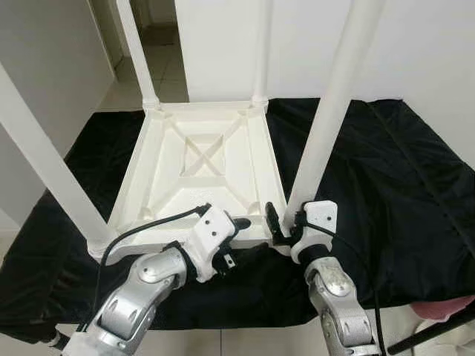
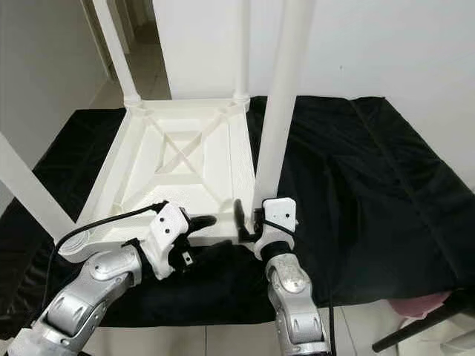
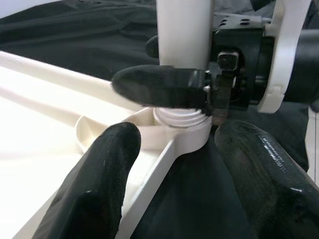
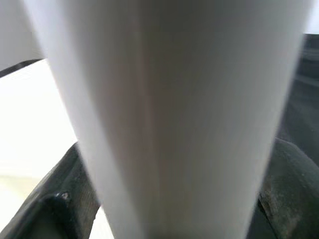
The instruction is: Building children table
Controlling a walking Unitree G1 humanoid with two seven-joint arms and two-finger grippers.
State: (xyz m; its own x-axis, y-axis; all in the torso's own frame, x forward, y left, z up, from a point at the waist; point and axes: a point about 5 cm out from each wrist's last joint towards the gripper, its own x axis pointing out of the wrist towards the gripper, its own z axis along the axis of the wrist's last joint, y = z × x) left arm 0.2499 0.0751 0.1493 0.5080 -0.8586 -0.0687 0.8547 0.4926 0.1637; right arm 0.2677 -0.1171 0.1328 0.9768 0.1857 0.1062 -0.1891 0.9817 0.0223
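White walls [image 1: 415, 44] rise at 12 o'clock; black cloth [image 1: 386, 185] covers the middle; pale tiled floor [image 1: 159, 70] recedes at 11 o'clock.

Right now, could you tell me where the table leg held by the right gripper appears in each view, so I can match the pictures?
Left eye view: the table leg rises right of centre, base in the right gripper.
Right eye view: centre, leaning slightly right.
Left wrist view: top centre, above its threaded socket.
Right wrist view: close up, across the picture's middle.
Shared landmark: the upturned white tabletop.
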